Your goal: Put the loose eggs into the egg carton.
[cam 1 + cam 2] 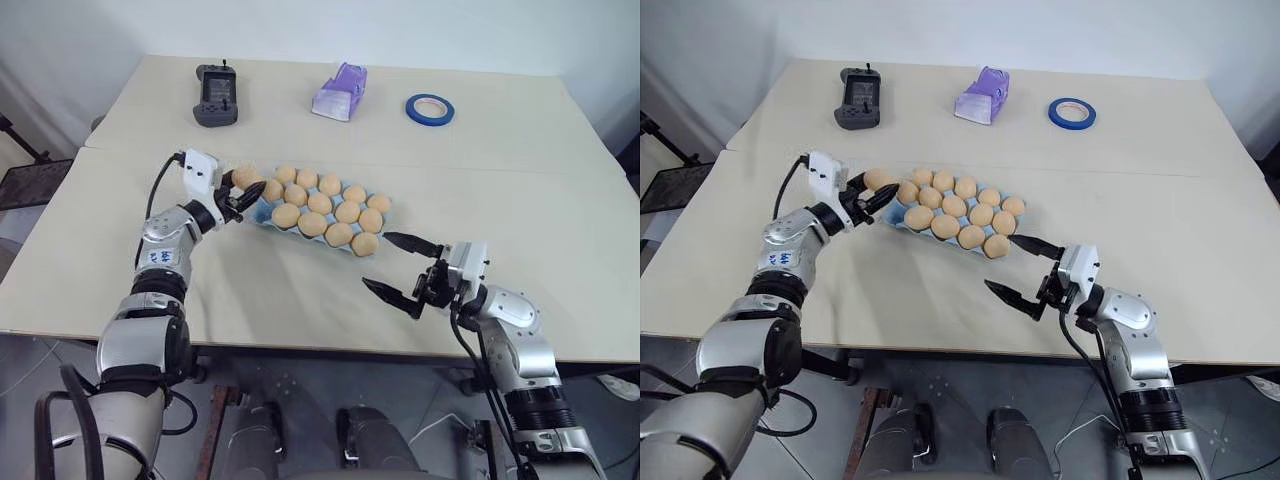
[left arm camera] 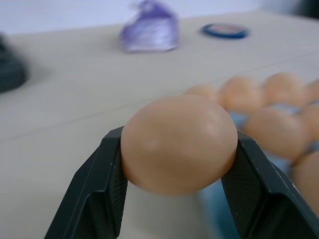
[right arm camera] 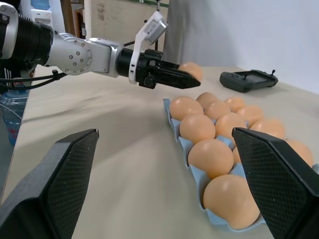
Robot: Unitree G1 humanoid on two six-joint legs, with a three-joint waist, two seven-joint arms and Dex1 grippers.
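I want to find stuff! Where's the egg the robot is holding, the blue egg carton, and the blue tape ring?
egg [image 2: 178, 143]: left wrist view, middle of its shell.
egg carton [image 1: 262, 212]: left eye view, its bare blue left end.
blue tape ring [image 1: 430, 109]: left eye view, its band.

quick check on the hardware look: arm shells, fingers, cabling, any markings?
Both arms have glossy silver-grey shells with black ribbed joint sections. The left gripper and right gripper each have two black tapered fingers with cross-hatched inner pads. A white box-shaped module sits on each wrist. A black cable loops from each wrist module back along the forearm. The left forearm carries a small sticker with blue print, unreadable.
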